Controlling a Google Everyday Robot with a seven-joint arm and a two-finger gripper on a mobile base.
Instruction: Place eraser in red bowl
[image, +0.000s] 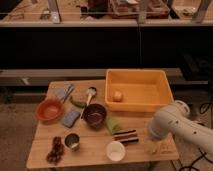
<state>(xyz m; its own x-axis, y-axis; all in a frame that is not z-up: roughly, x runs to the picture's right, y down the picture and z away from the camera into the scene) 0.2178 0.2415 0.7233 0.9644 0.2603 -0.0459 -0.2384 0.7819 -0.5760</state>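
Observation:
The eraser (126, 136), a small flat block with black, reddish and pale stripes, lies on the wooden table (90, 155) near the front, just above the white cup (115, 150). The red bowl (50, 110) stands at the table's left side with nothing visible in it. My white arm (172, 125) reaches in from the right. The gripper (154, 146) hangs low over the table's front right corner, to the right of the eraser and apart from it.
A yellow bin (140, 90) holding a small pale lump (117, 96) stands at the back right. A dark brown bowl (94, 114), a blue-grey pad (70, 118), a metal cup (72, 141), a dark cluster (55, 149), green items (111, 125) and a spoon (90, 93) lie between.

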